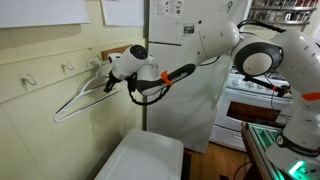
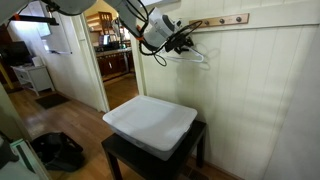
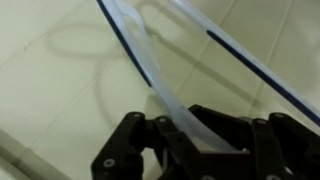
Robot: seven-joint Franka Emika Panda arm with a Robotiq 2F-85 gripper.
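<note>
A white plastic clothes hanger hangs slanted against the cream panelled wall, just below a wooden hook rail. My gripper is shut on the hanger's upper end, close to the rightmost hook. In an exterior view the gripper holds the hanger under the rail. In the wrist view the translucent hanger bar, edged with dark blue, runs down between my black jaws.
A white lidded bin sits on a dark low table below the gripper; it also shows in an exterior view. A white fridge and a stove stand behind the arm. There is a doorway and a black bag on the floor.
</note>
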